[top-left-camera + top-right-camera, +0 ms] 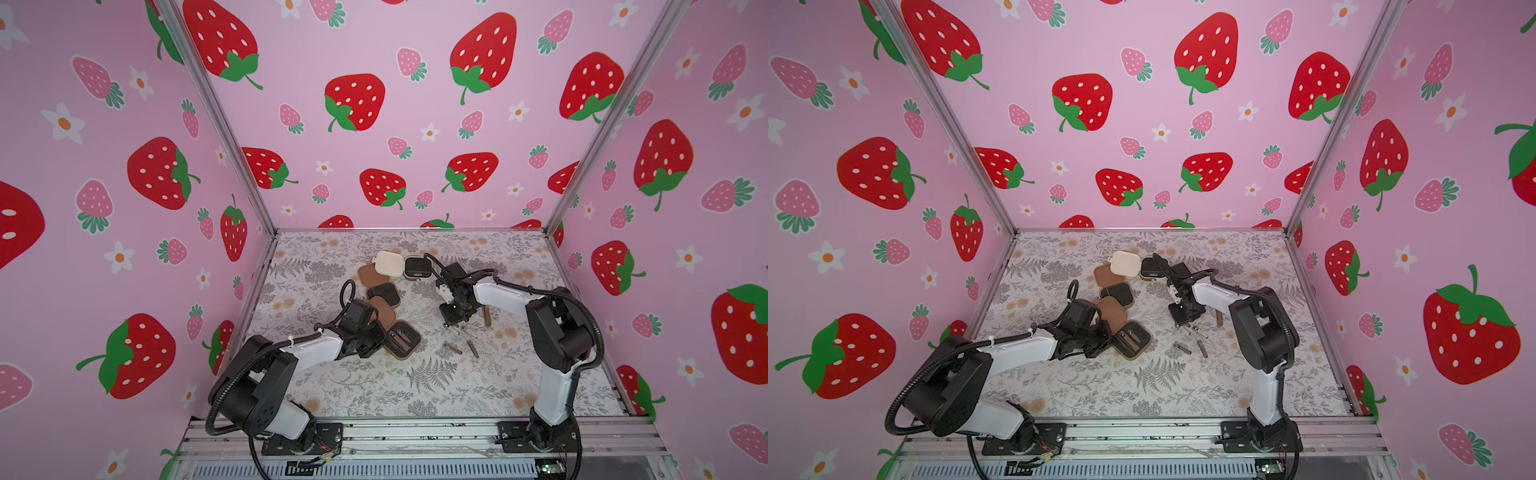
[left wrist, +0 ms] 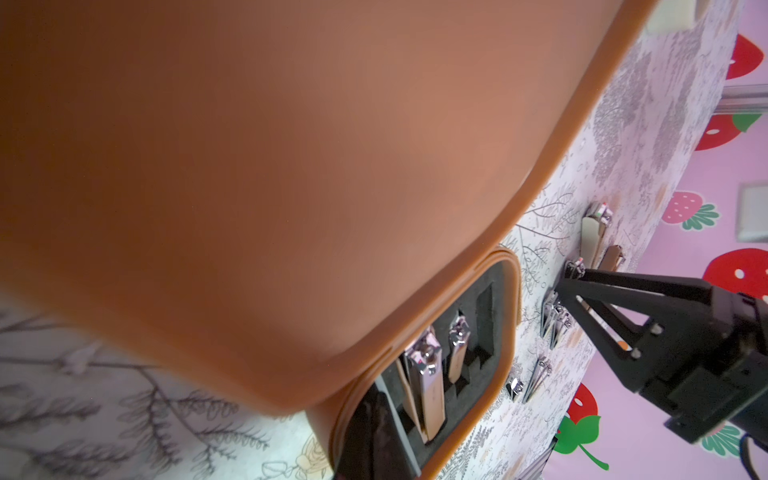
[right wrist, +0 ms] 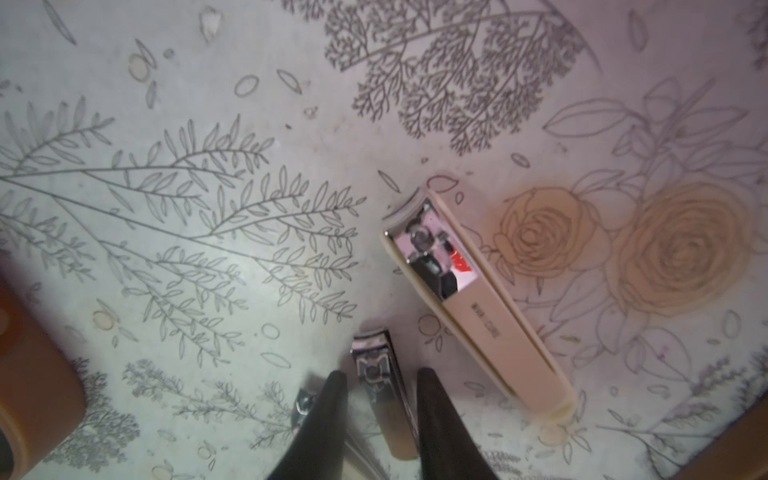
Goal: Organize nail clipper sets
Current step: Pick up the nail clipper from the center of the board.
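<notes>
Inspection finding: one marking only, a short line of small dark lettering on the handle of the large nail clipper [image 3: 482,307] (right wrist view), too blurred to read.

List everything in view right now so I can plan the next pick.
cream case: one, open, black inside, at the back.
brown cases: two, open, black inside, centre-left; the nearer brown case holds two clippers.
loose tools: about five, silvery-bronze, on the cloth by the right arm.
cloth: one, grey floral, under everything.
walls: three, pink with strawberries.
arms: two, black-and-white, front corners.
left fingers: closed, at the nearer brown case's rim.
right fingers: open, astride a small clipper.
</notes>
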